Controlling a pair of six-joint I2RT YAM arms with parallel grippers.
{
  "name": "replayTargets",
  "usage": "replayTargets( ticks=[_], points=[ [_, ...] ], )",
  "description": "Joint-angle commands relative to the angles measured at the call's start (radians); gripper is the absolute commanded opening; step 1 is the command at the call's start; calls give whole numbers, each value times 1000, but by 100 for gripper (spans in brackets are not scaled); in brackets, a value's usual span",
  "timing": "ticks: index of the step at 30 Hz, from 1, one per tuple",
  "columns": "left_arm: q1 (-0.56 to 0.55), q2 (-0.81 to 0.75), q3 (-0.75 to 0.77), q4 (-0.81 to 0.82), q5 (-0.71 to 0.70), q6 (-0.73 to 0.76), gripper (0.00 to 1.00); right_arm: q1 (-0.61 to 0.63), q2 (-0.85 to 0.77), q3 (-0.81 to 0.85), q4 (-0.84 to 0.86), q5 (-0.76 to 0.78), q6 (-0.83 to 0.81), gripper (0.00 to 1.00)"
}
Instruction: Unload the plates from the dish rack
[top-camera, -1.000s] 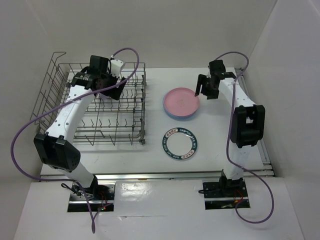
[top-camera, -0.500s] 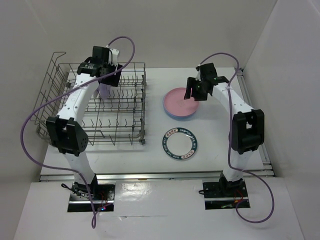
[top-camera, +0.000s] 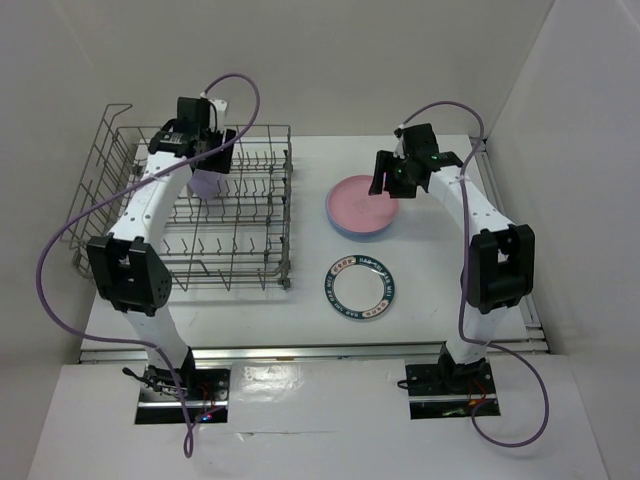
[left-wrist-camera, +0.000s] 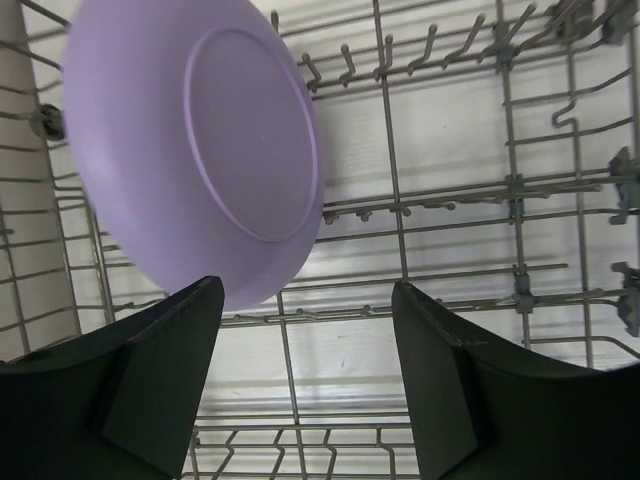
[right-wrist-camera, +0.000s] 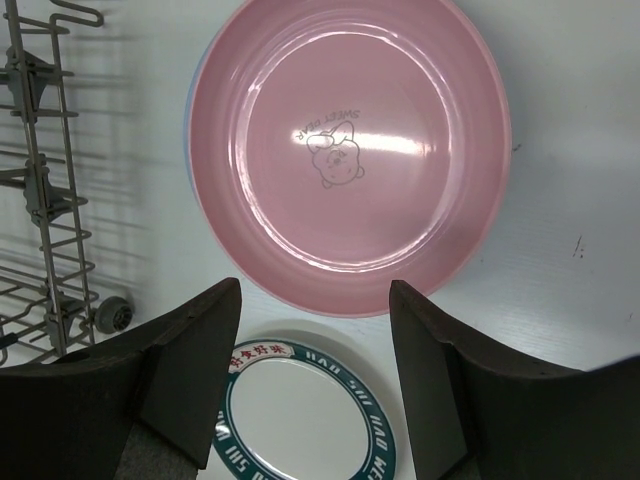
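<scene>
left jaws gape beside lavender plate (left-wrist-camera: 195, 150) in the dish rack (top-camera: 240, 225).

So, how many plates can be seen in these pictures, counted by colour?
Pink plate: 1
Blue plate, under the pink one: 1
Lavender plate, in the dish rack: 1
White plate with teal patterned rim: 1
Total: 4

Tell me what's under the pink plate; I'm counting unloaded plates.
A blue plate lies under the pink plate; only a sliver of its rim shows. The rest is covered, so anything further beneath cannot be seen.
</scene>
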Motion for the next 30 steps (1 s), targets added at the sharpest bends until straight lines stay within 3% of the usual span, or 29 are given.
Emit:
replayTargets(
  ticks=[1, 7, 15, 22, 25, 26, 30],
  points=[
    [-2, -113, 5, 68, 29, 10, 82, 7, -61, 4, 24, -11, -1, 68],
    [62, -135, 14, 68, 8, -22, 84, 17, -52, 13, 24, -21, -1, 68],
    [179, 15, 121, 16, 129, -76, 92, 17, -52, 4, 15, -21, -11, 68],
    [191, 143, 212, -41, 225, -55, 87, 17, -61, -19, 15, -10, -20, 68],
    [203, 167, 232, -62, 225, -67, 77, 17, -70, -19, 15, -1, -20, 68],
    [204, 167, 232, -71, 239, -67, 64, 26, -70, -19, 15, -1, -20, 68],
    [204, 155, 243, -71, 250, -88, 40, 26, -79, -28, 15, -1, -20, 68]
  ],
)
